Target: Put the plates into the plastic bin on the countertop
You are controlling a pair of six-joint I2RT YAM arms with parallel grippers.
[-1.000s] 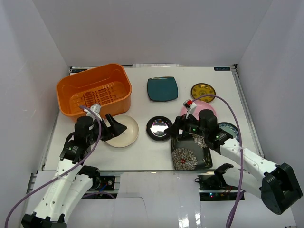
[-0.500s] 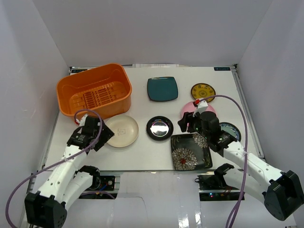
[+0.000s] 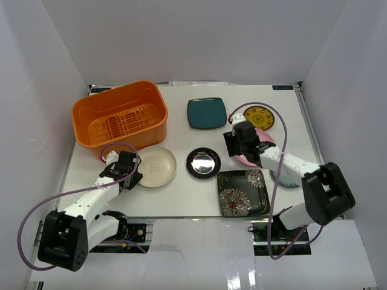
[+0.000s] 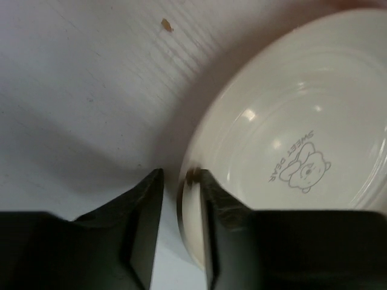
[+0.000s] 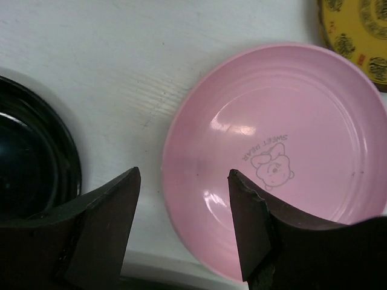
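Seven plates lay on the countertop [image 3: 181, 202], all outside the plastic bin [image 3: 148, 132]. Just in front of the bin's near wall sat the cream plate [image 3: 156, 166]. The left gripper [image 4: 180, 181] had come down at that plate's edge on the side nearer the bin's left end. Its jaws stood narrow, one finger inside the rim and one outside. A pale sliver of table showed between the outer finger [image 4: 144, 205] and the rim, so the plate was straddled, not yet clamped.

Beside the bin's right end lay the teal plate [image 3: 206, 112], and beyond it the yellow plate [image 3: 259, 118]. The glossy black plate [image 3: 202, 163] sat further right of the bin than the cream one. The black floral plate [image 3: 243, 192] lay further right and nearer the arms.

Well to the right of the bin, the right gripper [image 5: 182, 175] hung over the pink plate [image 5: 272, 139]. Its jaws were spread wide, gripping nothing, with the plate's rim between them. What seemed to be the light-blue plate [image 3: 284, 179] showed only as a sliver under the right arm.
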